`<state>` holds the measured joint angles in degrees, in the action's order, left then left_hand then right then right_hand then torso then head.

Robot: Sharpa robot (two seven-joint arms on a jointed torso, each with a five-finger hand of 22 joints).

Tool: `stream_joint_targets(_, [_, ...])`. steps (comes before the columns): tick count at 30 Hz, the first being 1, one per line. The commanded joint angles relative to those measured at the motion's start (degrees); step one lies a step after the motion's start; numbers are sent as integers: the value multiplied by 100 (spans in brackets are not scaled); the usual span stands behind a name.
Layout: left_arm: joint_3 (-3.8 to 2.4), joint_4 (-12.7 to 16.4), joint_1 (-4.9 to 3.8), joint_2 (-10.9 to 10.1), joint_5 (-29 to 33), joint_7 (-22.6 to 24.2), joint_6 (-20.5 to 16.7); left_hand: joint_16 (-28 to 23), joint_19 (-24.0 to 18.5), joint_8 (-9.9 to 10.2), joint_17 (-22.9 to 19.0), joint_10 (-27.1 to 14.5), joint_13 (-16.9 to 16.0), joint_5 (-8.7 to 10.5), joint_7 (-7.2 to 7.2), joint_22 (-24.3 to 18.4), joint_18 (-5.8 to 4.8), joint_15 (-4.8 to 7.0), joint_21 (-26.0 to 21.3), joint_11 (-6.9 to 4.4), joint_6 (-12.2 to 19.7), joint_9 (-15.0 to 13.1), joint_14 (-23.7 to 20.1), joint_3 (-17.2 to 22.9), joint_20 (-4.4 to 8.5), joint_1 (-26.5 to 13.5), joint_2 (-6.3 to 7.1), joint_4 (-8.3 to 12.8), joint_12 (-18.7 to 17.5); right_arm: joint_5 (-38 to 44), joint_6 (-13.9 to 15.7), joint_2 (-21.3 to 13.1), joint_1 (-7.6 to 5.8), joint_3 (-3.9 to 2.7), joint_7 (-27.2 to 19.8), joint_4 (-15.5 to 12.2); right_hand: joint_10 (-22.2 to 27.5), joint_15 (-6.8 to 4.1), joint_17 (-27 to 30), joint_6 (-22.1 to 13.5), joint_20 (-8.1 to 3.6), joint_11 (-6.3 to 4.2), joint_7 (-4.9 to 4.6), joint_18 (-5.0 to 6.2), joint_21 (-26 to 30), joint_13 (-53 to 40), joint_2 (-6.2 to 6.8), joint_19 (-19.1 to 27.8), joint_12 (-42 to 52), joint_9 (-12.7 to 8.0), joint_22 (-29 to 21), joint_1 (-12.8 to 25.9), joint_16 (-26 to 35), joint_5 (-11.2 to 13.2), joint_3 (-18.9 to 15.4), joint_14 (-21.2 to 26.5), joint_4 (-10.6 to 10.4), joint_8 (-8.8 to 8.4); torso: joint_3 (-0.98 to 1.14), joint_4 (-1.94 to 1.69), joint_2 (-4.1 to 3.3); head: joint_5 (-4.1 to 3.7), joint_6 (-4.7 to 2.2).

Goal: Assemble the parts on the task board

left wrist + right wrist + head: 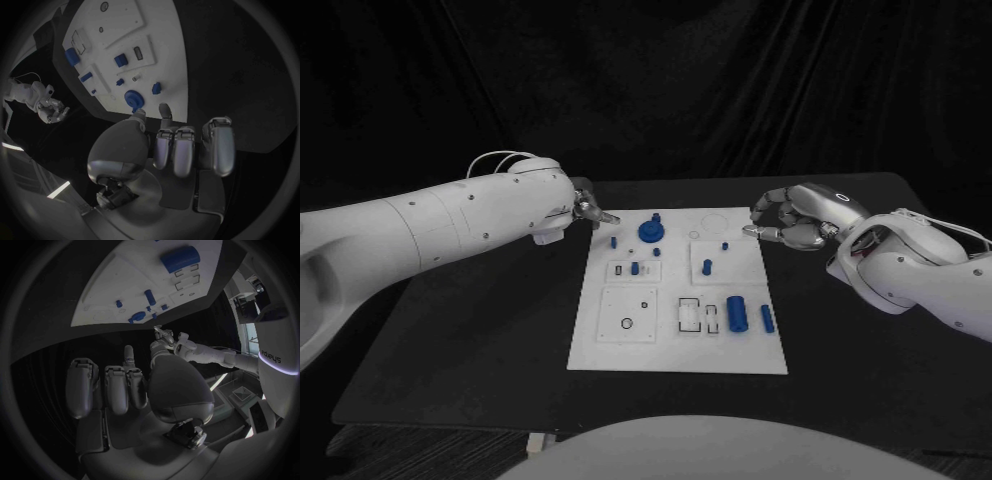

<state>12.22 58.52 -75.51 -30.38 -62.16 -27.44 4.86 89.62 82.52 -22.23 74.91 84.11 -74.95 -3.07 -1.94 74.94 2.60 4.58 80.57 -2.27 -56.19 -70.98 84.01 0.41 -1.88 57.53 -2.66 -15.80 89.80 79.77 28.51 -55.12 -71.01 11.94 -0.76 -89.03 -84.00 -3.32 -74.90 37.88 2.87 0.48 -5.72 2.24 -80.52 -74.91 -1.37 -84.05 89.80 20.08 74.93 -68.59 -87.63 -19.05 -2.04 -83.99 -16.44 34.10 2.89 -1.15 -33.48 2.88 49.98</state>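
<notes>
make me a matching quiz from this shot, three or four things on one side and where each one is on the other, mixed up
Things:
1. left robot hand
2. right robot hand
3. round blue knob
4. two blue cylinders lying on their sides

Places:
A. near right part of the board
B. off the board's far right edge, holding nothing
C. far part of the board, left of its middle
D. off the board's far left corner, holding nothing

Pairs: 1-D, 2-B, 3-C, 4-A
</notes>
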Motion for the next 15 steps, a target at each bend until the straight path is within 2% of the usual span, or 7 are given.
stream_joint_targets(1, [-7, -177, 41, 87, -137, 289, 107, 38, -29, 31, 1509, 589, -1505, -18, 3, 1052, 20, -36, -45, 48, 47, 8, 599, -31, -30, 61, 18, 4, 20, -6, -51, 4, 14, -4, 20, -4, -600, 46, -930, -2, 43, 56, -19, 30, 25, -1509, -26, -156, 20, -5, 1166, 26, 21, -31, -12, -484, -9, -37, -3, -6, 4, -6, 2])
stream_joint_targets(9, [-7, -458, 147, 232, -149, 384, 223, 38, -80, 192, 1509, 589, -1505, -3, -59, 1044, 33, -88, -110, 106, 166, 59, 599, -118, -75, 45, 13, -46, 20, -6, -57, 7, 14, -4, 18, -7, -600, 48, -932, 5, 44, 59, -20, 30, 27, -1509, -33, -156, 20, -13, 1165, 24, 20, -45, -13, -485, -8, -42, -2, -2, 6, -12, 2])
stream_joint_targets(15, [-7, -553, 208, 296, -150, 431, 294, 38, -98, 241, 1509, 589, -1505, -2, -75, 1040, 38, -102, -132, 120, 181, 81, 599, -143, -88, 34, 3, -55, 20, -6, -66, -3, 16, -4, 23, -14, -600, 48, -932, 5, 44, 59, -20, 30, 27, -1509, -33, -156, 20, -13, 1165, 24, 20, -45, -13, -485, -8, -42, 2, 0, 11, -22, 2])
